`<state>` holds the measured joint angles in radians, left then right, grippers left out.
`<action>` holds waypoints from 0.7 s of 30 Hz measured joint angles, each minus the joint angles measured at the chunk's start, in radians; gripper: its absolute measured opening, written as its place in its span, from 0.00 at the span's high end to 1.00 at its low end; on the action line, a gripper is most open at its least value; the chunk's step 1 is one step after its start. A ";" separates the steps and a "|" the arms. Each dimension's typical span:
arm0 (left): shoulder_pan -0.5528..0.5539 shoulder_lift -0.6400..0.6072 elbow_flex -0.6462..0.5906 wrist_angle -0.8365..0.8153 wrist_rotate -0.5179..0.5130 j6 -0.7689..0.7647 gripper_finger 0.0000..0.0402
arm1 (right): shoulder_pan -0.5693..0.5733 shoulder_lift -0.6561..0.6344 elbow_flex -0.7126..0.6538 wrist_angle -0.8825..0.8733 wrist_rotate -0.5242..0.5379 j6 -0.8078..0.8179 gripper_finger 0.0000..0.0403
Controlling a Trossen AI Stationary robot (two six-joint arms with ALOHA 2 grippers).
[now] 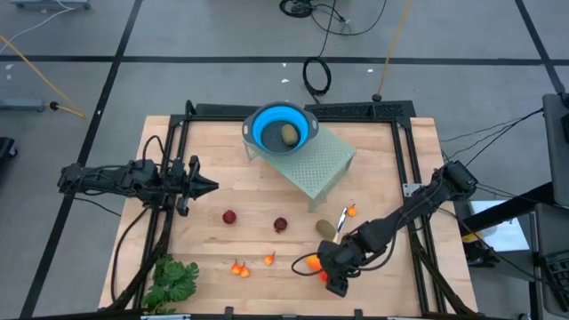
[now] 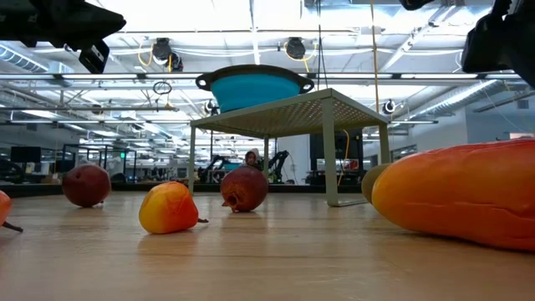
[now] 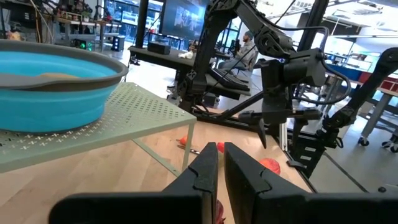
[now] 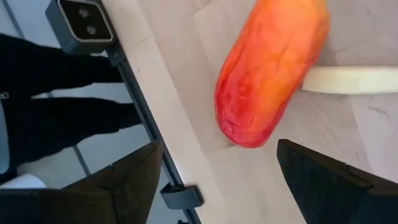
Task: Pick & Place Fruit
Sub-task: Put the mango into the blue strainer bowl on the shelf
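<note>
- Fingers of the right gripper stand wide apart and empty, just above the long orange-red fruit near the table's front edge.
- Risk, as I judge it: the rounded piece could roll aside when the jaws close.
- Left gripper, pinched shut, waits well away.
- Pale wooden table; blue bowl on a green stand; workshop beyond.

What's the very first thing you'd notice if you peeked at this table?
Probably the bright blue bowl, sitting on top of a pale green perforated stand at the back of the wooden table, with an olive-brown oval already inside. Next, the long orange-red piece near the front edge, with the right end effector open just above it.
</note>
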<state>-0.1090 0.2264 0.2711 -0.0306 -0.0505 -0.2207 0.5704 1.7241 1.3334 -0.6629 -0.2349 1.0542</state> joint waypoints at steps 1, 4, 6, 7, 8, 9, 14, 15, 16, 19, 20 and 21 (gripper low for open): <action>0.000 0.000 0.000 0.000 0.000 0.000 0.94 | 0.000 0.000 0.000 0.000 0.000 -0.013 0.23; 0.000 0.000 0.000 0.000 0.000 0.000 0.94 | 0.000 0.000 0.000 0.000 -0.001 -0.074 0.23; 0.000 0.000 0.000 0.000 0.000 0.000 0.94 | 0.000 0.000 0.000 0.004 -0.001 -0.119 0.23; 0.000 0.000 0.000 0.000 0.000 0.000 0.94 | 0.000 0.000 0.000 0.007 -0.001 -0.129 0.23; 0.000 0.000 0.000 0.000 0.000 0.000 0.94 | 0.000 0.000 0.000 0.009 0.000 -0.134 0.23; 0.000 0.000 0.000 0.000 0.000 0.000 0.94 | 0.000 0.000 0.000 0.010 0.000 -0.134 0.23; 0.000 0.000 0.000 0.000 0.000 -0.002 0.94 | 0.000 0.000 0.000 0.009 0.001 -0.136 0.23; 0.000 0.000 0.000 0.000 0.000 -0.002 0.94 | 0.000 0.000 0.000 0.009 0.001 -0.137 0.23; 0.000 0.000 0.000 0.000 0.000 -0.002 0.94 | 0.000 0.000 0.000 0.010 0.001 -0.137 0.23; 0.000 0.000 0.000 0.000 0.000 -0.002 0.94 | 0.000 0.000 0.000 0.013 0.002 -0.141 0.23; 0.000 0.000 0.000 0.000 0.000 -0.002 0.94 | 0.000 0.000 0.000 0.013 0.003 -0.143 0.23; 0.000 0.000 0.000 0.000 0.000 0.001 0.94 | 0.000 0.000 0.000 0.013 0.004 -0.143 0.23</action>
<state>-0.1090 0.2264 0.2710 -0.0303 -0.0509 -0.2201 0.5701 1.7241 1.3334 -0.6498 -0.2309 0.9112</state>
